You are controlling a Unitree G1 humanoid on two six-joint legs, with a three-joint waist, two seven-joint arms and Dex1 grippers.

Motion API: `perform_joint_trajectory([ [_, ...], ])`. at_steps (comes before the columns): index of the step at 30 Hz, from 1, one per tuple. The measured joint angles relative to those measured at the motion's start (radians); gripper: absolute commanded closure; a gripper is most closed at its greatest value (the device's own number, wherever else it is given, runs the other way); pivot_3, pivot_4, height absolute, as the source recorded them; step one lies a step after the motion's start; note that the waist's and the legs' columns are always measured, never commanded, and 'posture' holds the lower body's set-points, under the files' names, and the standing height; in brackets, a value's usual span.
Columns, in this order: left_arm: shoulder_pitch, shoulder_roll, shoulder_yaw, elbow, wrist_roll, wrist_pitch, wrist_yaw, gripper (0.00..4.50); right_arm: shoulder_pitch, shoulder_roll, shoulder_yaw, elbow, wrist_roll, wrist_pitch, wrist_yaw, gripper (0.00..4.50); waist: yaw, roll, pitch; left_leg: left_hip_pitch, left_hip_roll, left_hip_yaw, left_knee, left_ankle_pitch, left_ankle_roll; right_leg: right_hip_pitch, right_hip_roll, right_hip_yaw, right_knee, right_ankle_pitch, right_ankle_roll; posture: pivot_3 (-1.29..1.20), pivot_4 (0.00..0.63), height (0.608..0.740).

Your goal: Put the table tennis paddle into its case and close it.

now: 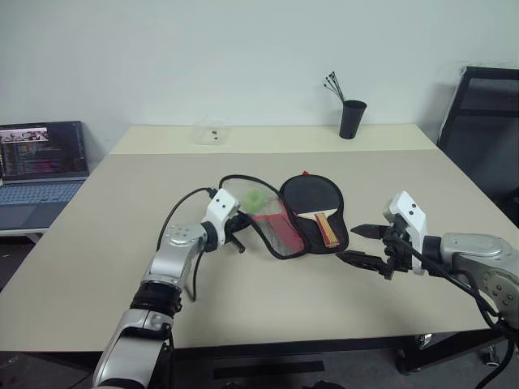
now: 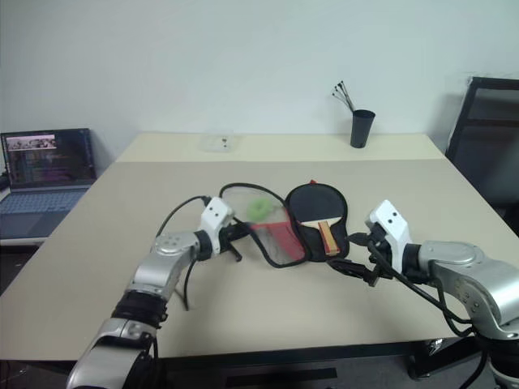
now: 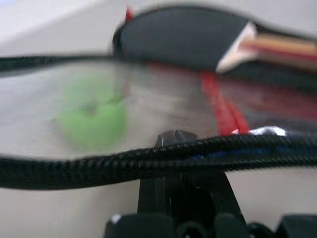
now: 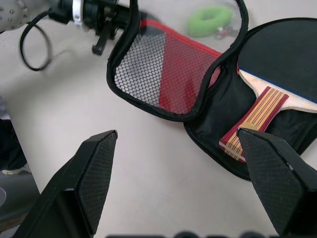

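Left pincer (image 1: 238, 228): fingers pinched fully together on the zipped rim of the case (image 1: 280, 219), at the mesh flap's outer edge. In the left wrist view the black zipper band runs straight across the closed fingertips (image 3: 174, 141). The flap is raised off the tabletop (image 1: 97, 267) and stands tilted, its mesh and red panel (image 4: 181, 74) facing the robot.

Right pincer (image 1: 365, 245): spread wide, holding nothing, touching nothing. It hangs above bare tabletop just beside the case's near right rim. In the right wrist view its two black fingers (image 4: 94, 173) frame the case's handle end with clear surface between them.

Table tennis paddle (image 1: 312, 198): lies flat inside the open lower half of the case, black face up, tan handle with red stripe pointing toward the near edge of the tabletop. The case is unzipped and open, near the middle of the tabletop, slightly toward the near edge.

Lime-green ring tag (image 1: 255, 198): on the tabletop behind the raised flap.

Further out: black cup (image 1: 352, 119) with thin sticks near the far edge, right of centre; small clear container (image 1: 212, 134) near the far edge, left of centre. Laptop (image 1: 40, 166) on a lower surface past the left edge; dark chair (image 1: 486, 121) past the right edge.
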Motion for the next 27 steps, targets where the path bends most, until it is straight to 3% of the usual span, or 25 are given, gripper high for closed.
perform_joint_trajectory([
  [5,-0.14,-0.075,-0.031,0.12,0.022,-0.061,0.01,4.46,0.011,-0.021,-0.012,0.005,-0.001,-0.002,0.003,0.24,0.002,0.0,0.0,0.0,-0.001,0.0,0.001,0.0,0.0,0.0,0.0,0.0,0.0,0.0,0.0,0.0,0.15,0.74],
  [12,-0.304,-0.164,-0.07,0.493,0.109,-0.226,0.091,4.46,0.022,-0.037,-0.021,0.024,-0.009,-0.007,0.001,0.24,-0.003,-0.001,0.001,-0.001,-0.001,0.0,0.0,0.0,0.0,-0.001,0.001,0.001,-0.001,0.0,0.0,0.0,0.15,0.74],
  [16,-0.348,-0.19,-0.065,0.616,0.128,-0.278,0.113,4.46,0.029,-0.037,-0.023,0.024,-0.01,-0.008,-0.007,0.24,-0.002,-0.001,0.001,-0.002,-0.001,0.0,0.0,0.0,0.0,-0.002,0.001,0.0,-0.001,0.0,0.001,0.0,0.15,0.74],
  [27,-0.359,-0.223,-0.055,0.695,0.139,-0.327,0.128,4.46,0.025,-0.035,-0.031,0.038,-0.012,-0.024,-0.034,0.24,-0.002,-0.001,0.001,-0.002,-0.001,0.0,0.0,0.0,0.0,-0.002,0.001,0.0,0.0,0.0,0.001,0.0,0.15,0.74],
])
